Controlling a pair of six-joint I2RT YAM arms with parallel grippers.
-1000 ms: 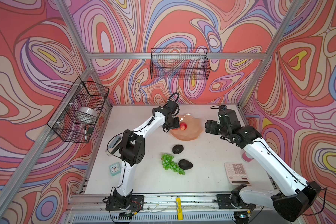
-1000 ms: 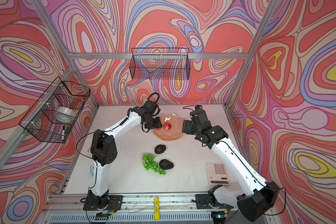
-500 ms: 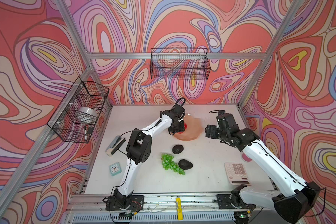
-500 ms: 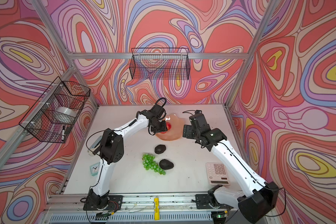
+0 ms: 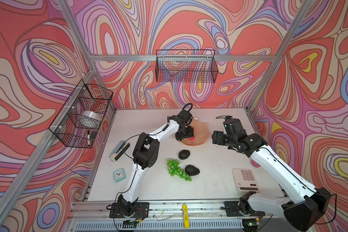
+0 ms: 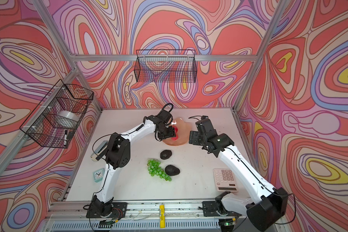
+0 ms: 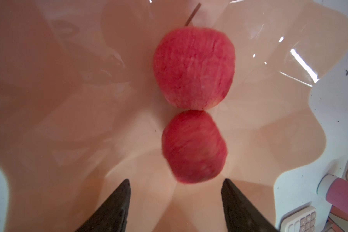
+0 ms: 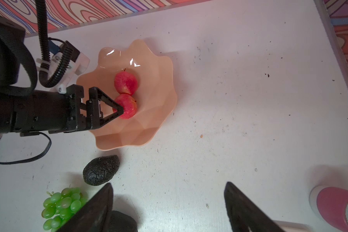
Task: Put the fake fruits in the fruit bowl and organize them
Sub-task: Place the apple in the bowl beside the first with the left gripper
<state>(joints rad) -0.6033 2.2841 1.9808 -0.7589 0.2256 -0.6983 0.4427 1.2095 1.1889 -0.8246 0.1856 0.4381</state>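
Observation:
The peach fruit bowl [image 5: 202, 128] [image 6: 182, 138] sits at the back middle of the table. Two red apples lie in it, touching: one [image 7: 194, 68] [image 8: 126, 82] further in, the other [image 7: 194, 147] [image 8: 129, 109] just beyond my left gripper's tips. My left gripper [image 7: 176, 180] [image 5: 187, 134] hangs open over the bowl, holding nothing. Two dark avocados [image 5: 184, 154] [image 5: 192, 170] and the green grapes [image 5: 177, 171] [image 8: 62, 204] lie on the table in front of the bowl. My right gripper [image 8: 169, 183] [image 5: 216, 137] is open and empty, right of the bowl.
A pink and white cylinder and a calculator [image 5: 246, 179] lie at the right. A mint clock [image 5: 119, 174] and a grey device [image 5: 119, 150] lie at the left. Black wire baskets hang on the back wall [image 5: 186, 66] and the left wall [image 5: 82, 114].
My left gripper carried an apple further over the bowl and opened; that apple now rests against the other one. My right gripper came down a little beside the bowl.

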